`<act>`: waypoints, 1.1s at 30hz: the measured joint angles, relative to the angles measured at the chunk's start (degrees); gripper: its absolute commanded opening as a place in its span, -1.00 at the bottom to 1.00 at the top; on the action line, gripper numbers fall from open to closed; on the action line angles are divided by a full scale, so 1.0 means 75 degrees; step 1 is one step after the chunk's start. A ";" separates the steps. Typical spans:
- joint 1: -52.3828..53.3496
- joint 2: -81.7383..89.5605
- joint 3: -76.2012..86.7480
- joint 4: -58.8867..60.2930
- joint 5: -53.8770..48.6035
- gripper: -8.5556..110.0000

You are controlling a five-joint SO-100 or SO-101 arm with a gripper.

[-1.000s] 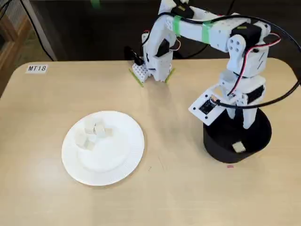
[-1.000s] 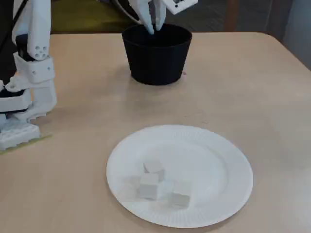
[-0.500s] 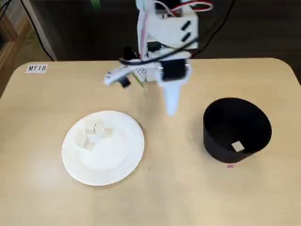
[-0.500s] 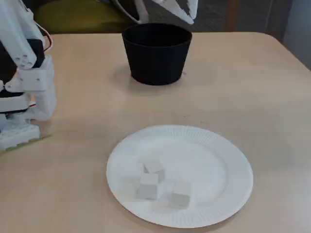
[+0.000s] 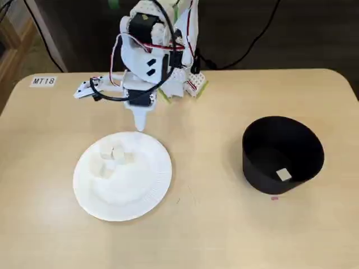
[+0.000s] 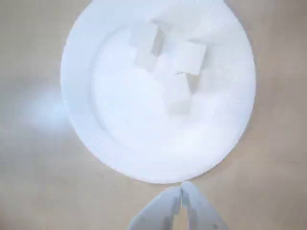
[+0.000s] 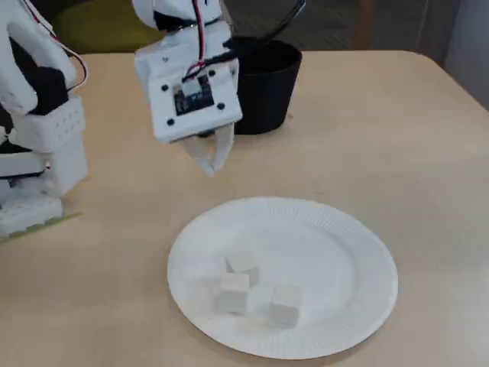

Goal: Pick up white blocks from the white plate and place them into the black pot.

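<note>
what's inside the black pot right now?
One white block lies on the floor of the black pot in a fixed view. Its near wall hides part of the floor, so more cannot be ruled out.

Below the gripper [image 7: 210, 164], seemingly smooth white plastic: ribbed paper plate [image 7: 359, 252], matt blocks [image 7: 235, 293]. Beyond it, matt black pot [image 5: 263, 168]. Pale wood-look tabletop [image 5: 224, 235].

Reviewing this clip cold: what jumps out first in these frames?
The white plate in mid-table, with three white blocks clustered on it. Just beyond its rim hangs the gripper, fingers together and empty, pointing down. The black pot stands apart from the plate, one white block already lying inside.
</note>
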 measured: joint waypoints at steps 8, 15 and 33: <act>0.0504 -0.1090 -0.0328 0.0387 -0.0879 -0.82; 0.1383 -0.1629 -0.0387 0.0270 -0.1523 -0.38; 0.1547 -0.3527 -0.1207 -0.0352 -0.1852 -0.25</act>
